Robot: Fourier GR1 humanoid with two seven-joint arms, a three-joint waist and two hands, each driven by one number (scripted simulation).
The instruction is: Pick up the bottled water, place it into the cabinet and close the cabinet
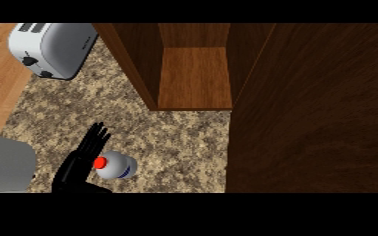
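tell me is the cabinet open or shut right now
Open: the cabinet shows its bare inner shelf, and its door is swung out to the right.

Left hand beside bottled water left side; toaster top cut by frame.

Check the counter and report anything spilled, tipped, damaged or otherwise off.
Nothing stands out. The bottled water stands upright on the counter beside the left hand, the cabinet is open with a bare shelf, and the toaster sits squarely at the back left.
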